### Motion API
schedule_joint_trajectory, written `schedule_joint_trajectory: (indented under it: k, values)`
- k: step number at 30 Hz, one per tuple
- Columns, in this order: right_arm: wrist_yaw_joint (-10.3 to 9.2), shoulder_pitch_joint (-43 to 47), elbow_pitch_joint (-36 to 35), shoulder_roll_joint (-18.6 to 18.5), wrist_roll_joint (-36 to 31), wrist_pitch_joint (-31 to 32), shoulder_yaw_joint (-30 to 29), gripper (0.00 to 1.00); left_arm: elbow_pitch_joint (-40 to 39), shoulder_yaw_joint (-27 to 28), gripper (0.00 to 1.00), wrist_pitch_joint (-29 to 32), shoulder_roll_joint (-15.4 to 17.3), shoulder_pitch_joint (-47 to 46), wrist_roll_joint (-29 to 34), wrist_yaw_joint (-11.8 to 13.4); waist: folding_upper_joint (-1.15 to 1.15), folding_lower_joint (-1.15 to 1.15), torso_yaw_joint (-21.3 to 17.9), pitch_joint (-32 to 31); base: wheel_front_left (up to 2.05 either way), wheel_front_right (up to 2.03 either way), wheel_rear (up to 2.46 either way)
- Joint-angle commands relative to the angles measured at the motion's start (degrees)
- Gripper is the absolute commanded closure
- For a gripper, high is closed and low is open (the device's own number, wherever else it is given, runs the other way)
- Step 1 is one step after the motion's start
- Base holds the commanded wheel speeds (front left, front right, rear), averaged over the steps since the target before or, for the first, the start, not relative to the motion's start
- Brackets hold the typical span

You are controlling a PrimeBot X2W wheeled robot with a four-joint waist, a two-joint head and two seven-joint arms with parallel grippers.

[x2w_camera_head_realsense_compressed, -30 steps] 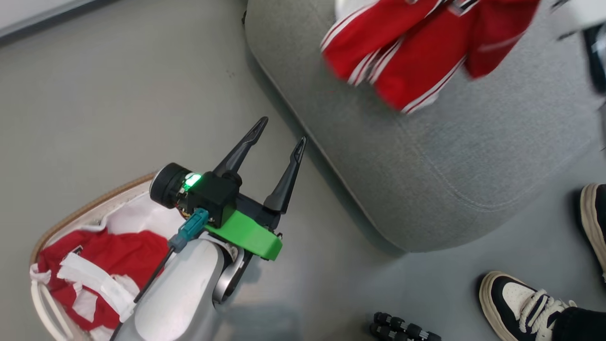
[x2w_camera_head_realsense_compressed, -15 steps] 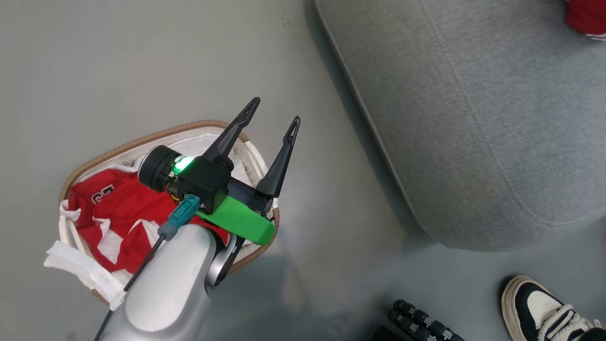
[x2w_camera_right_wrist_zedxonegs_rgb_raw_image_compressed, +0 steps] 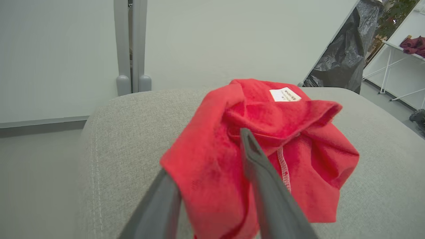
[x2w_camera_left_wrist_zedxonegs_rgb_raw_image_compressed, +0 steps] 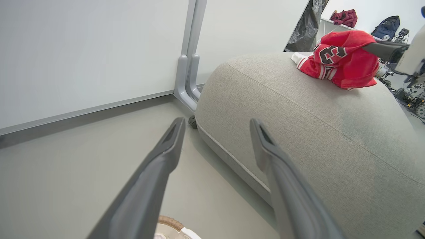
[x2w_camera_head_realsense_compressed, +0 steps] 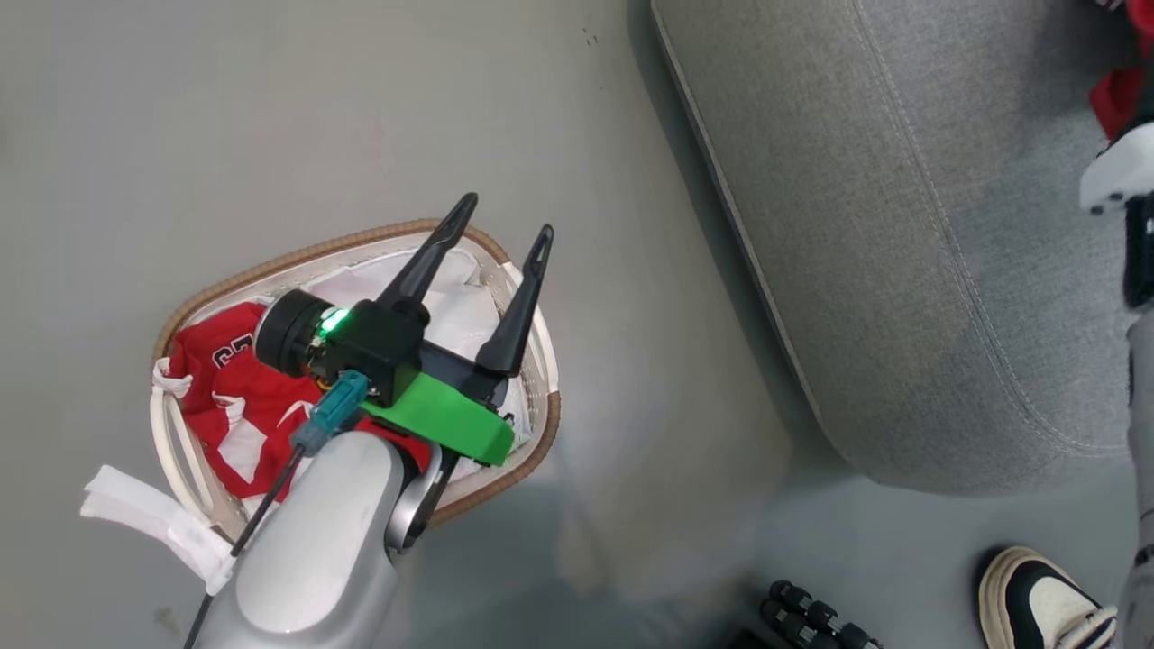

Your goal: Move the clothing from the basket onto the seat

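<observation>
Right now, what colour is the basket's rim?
Brown weave; the basket rim shows best in the head view.

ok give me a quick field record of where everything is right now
left gripper: open, empty, over the basket
right gripper: at the seat, fingers in a red garment; grip unclear
basket: on the floor beside the seat, red clothing inside
seat: the red garment lies on top
nearby: a person's shoe on the floor
</observation>
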Motion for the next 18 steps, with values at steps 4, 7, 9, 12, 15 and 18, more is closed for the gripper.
schedule_joint_trajectory:
  k: [4, 7, 9, 12, 15, 18]
  values:
    - [-0.06, 6.64, -4.79, 2.12, 1.12, -0.12, -2.44, 0.0, 0.69, 2.86, 0.0, 0.04, -0.71, 2.46, 0.47, -0.13, 0.0, -0.01, 1.68, -3.6, 0.0, 0.0, 0.0]
    - [-0.06, 11.2, -7.8, 3.62, 1.62, -0.11, -3.08, 0.0, 0.84, 5.65, 0.0, 0.04, -1.23, 4.6, 0.85, -0.13, 0.0, -0.01, 2.79, -6.11, 0.0, 0.0, 0.0]
    - [-0.07, 14.19, -9.42, 4.43, 1.87, -0.11, -2.71, 0.0, 0.8, 7.91, 0.0, 0.04, -1.69, 6.11, 1.37, -0.13, 0.0, -0.01, 3.56, -7.69, 0.0, 0.0, 0.0]
    - [-0.06, 17.93, -11.47, 5.8, 2.15, -0.12, -1.33, 0.0, 0.97, 11.36, 0.0, 0.04, -2.45, 8.36, 2.2, -0.07, 0.0, -0.01, 4.7, -9.87, 0.0, 0.0, 0.0]
    - [-0.07, 20.99, -12.91, 6.97, 2.92, -0.11, 0.62, 0.0, 0.98, 15.32, 0.0, 0.04, -3.22, 10.76, 3.11, -0.06, 0.0, -0.01, 6.04, -12.02, 0.0, 0.0, 0.0]
    - [-0.06, 23.83, -14.26, 8.44, 3.89, -0.11, 3.37, 0.0, 1.5, 19.76, 0.0, 0.04, -4.4, 13.36, 4.97, 0.0, 0.0, -0.01, 8.28, -14.57, 0.0, 0.0, 0.0]
